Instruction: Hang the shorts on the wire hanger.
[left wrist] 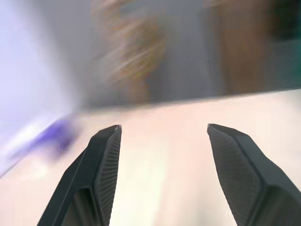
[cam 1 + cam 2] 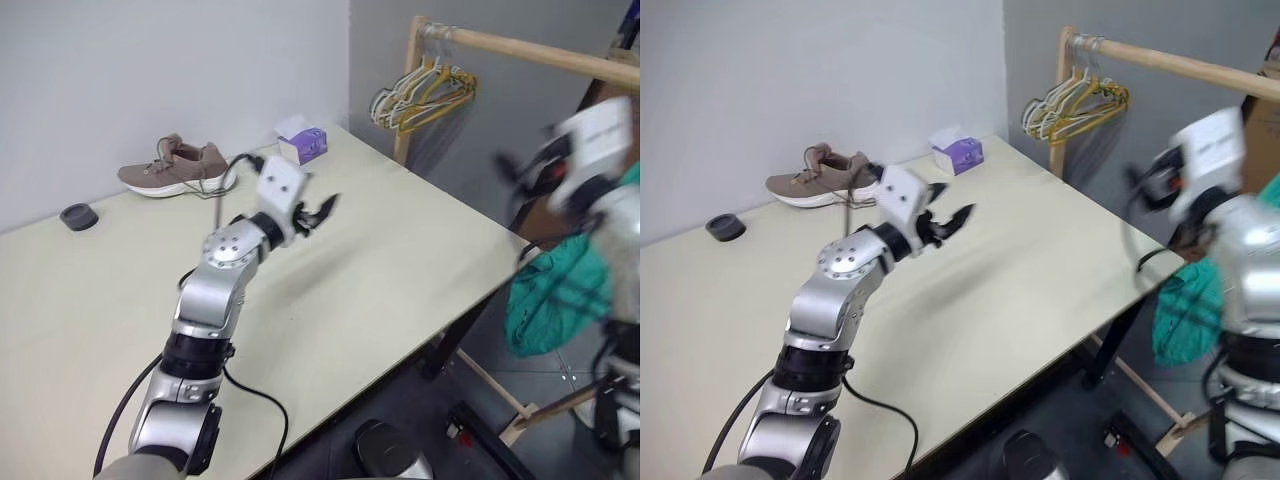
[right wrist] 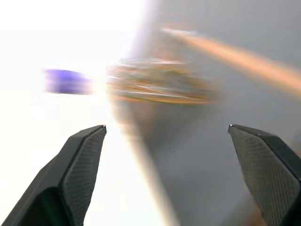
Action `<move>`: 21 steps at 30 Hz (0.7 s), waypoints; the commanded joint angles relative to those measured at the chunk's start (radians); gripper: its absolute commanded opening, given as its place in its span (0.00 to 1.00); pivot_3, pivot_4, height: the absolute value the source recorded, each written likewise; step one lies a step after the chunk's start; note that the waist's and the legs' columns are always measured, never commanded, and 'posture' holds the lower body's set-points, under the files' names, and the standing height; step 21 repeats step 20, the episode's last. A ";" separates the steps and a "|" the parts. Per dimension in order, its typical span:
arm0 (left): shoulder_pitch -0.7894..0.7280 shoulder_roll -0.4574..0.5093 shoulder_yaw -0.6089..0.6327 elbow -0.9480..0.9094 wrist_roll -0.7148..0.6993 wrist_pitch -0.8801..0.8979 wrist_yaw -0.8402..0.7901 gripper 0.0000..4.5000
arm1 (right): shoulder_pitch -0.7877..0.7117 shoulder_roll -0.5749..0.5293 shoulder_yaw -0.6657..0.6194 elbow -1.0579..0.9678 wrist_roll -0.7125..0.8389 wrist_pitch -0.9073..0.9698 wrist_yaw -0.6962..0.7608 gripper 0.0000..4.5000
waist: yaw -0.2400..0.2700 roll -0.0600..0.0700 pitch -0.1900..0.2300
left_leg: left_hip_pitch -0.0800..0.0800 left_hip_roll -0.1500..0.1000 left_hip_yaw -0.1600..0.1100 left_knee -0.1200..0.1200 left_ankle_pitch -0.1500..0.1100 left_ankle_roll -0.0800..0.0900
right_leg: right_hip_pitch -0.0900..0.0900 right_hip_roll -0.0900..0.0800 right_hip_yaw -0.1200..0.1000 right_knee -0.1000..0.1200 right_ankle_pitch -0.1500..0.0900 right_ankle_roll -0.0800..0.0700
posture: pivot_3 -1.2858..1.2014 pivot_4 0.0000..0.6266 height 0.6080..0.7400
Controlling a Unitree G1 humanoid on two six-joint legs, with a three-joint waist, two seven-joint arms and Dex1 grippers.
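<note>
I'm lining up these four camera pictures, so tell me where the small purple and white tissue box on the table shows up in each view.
Left eye view: the small purple and white tissue box stands at the far edge of the pale tabletop, by the wall.
Right eye view: same spot, right of the brown sneaker.
Left wrist view: a purple smear, probably the box.
Right wrist view: a purple smear, probably the box.
Shared landmark: the bunched white and yellow hangers.

Even bright light; right pincer point(image 2: 520, 175) motion-blurred; wrist views streaked, glare in right wrist view
</note>
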State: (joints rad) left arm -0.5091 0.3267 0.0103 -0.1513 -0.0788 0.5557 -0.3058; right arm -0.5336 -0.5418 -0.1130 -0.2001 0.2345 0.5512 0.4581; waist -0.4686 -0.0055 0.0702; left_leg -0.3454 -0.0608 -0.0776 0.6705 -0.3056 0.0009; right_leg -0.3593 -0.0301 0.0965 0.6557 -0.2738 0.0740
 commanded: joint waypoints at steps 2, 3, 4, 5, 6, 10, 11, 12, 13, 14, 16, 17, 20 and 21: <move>0.166 0.000 0.125 -0.150 0.135 0.137 0.226 0.68 | 0.066 0.182 0.112 0.069 -0.051 -0.231 -0.041 0.99 | 0.053 -0.005 -0.008 | -0.005 0.000 0.000 0.002 0.000 0.000 | -0.008 0.000 0.000 0.006 0.000 0.000 | 0.41 0.00 1.00; 0.202 -0.005 0.142 -0.171 0.139 0.138 0.242 0.68 | 0.079 0.211 0.136 0.102 -0.066 -0.273 -0.037 0.99 | 0.075 -0.006 -0.008 | -0.009 0.000 -0.001 0.003 0.000 -0.001 | -0.012 0.000 0.000 0.008 0.000 0.000 | 0.42 0.00 1.00; 0.246 -0.021 0.177 -0.186 0.130 0.134 0.260 0.68 | 0.086 0.250 0.159 0.151 -0.073 -0.308 -0.037 0.99 | 0.102 -0.007 -0.009 | -0.015 0.000 -0.004 0.007 0.001 -0.002 | -0.017 0.000 -0.001 0.009 0.000 -0.001 | 0.43 0.00 1.00; 0.276 -0.036 0.208 -0.193 0.117 0.129 0.273 0.68 | 0.087 0.284 0.171 0.196 -0.076 -0.341 -0.041 0.99 | 0.127 -0.007 -0.009 | -0.019 0.000 -0.004 0.008 0.002 -0.004 | -0.021 0.000 -0.001 0.010 0.002 -0.003 | 0.44 0.00 1.00; 0.306 -0.049 0.235 -0.194 0.103 0.112 0.279 0.68 | 0.082 0.319 0.177 0.246 -0.076 -0.367 -0.048 0.99 | 0.152 -0.008 -0.010 | -0.020 -0.001 -0.004 0.008 0.002 -0.004 | -0.022 0.000 -0.001 0.010 0.002 -0.004 | 0.45 0.00 1.00; 0.354 -0.068 0.285 -0.178 0.075 0.062 0.280 0.68 | 0.047 0.406 0.177 0.411 -0.086 -0.459 -0.063 0.99 | 0.249 -0.010 -0.011 | -0.019 0.000 -0.006 0.009 0.004 -0.007 | -0.026 0.000 -0.005 0.009 0.005 -0.008 | 0.47 0.00 1.00; 0.356 -0.070 0.292 -0.173 0.068 0.053 0.277 0.68 | 0.040 0.415 0.178 0.439 -0.089 -0.473 -0.059 0.99 | 0.269 -0.010 -0.011 | -0.019 -0.001 -0.007 0.009 0.004 -0.008 | -0.026 0.000 -0.005 0.009 0.005 -0.008 | 0.47 0.00 1.00; 0.355 -0.075 0.305 -0.169 0.051 0.044 0.274 0.68 | 0.034 0.422 0.180 0.461 -0.092 -0.483 -0.054 0.99 | 0.288 -0.011 -0.012 | -0.019 0.000 -0.007 0.009 0.005 -0.008 | -0.026 0.001 -0.006 0.009 0.006 -0.009 | 0.48 0.00 1.00; 0.354 -0.079 0.313 -0.167 0.040 0.039 0.272 0.68 | 0.029 0.425 0.181 0.476 -0.095 -0.491 -0.051 0.99 | 0.299 -0.011 -0.012 | -0.019 0.000 -0.008 0.009 0.005 -0.009 | -0.026 0.001 -0.006 0.009 0.006 -0.010 | 0.48 0.00 1.00; 0.353 -0.072 0.312 -0.164 0.036 0.035 0.263 0.68 | 0.023 0.428 0.181 0.491 -0.097 -0.497 -0.047 0.99 | 0.308 -0.011 -0.012 | -0.018 0.000 -0.008 0.009 0.005 -0.009 | -0.026 0.001 -0.007 0.009 0.006 -0.010 | 0.48 0.00 1.00; 0.346 -0.063 0.319 -0.155 0.021 0.033 0.253 0.68 | 0.013 0.430 0.180 0.515 -0.098 -0.504 -0.039 0.99 | 0.326 -0.011 -0.013 | -0.018 0.000 -0.008 0.009 0.006 -0.009 | -0.026 0.002 -0.007 0.009 0.007 -0.011 | 0.49 0.00 1.00; 0.345 -0.059 0.321 -0.153 0.016 0.031 0.250 0.68 | 0.010 0.430 0.179 0.522 -0.097 -0.503 -0.036 0.99 | 0.332 -0.011 -0.013 | -0.018 0.001 -0.008 0.009 0.006 -0.010 | -0.026 0.003 -0.008 0.010 0.007 -0.011 | 0.49 0.00 1.00; 0.350 -0.043 0.312 -0.154 0.009 0.006 0.232 0.68 | 0.007 0.426 0.175 0.530 -0.091 -0.493 -0.031 0.99 | 0.337 -0.012 -0.015 | -0.018 0.001 -0.009 0.008 0.006 -0.011 | -0.027 0.004 -0.008 0.010 0.007 -0.011 | 0.50 0.00 1.00; 0.350 -0.043 0.312 -0.154 0.009 0.006 0.232 0.68 | 0.007 0.426 0.175 0.530 -0.091 -0.493 -0.031 0.99 | 0.337 -0.012 -0.015 | -0.018 0.001 -0.009 0.008 0.006 -0.011 | -0.027 0.004 -0.008 0.010 0.007 -0.011 | 0.50 0.00 1.00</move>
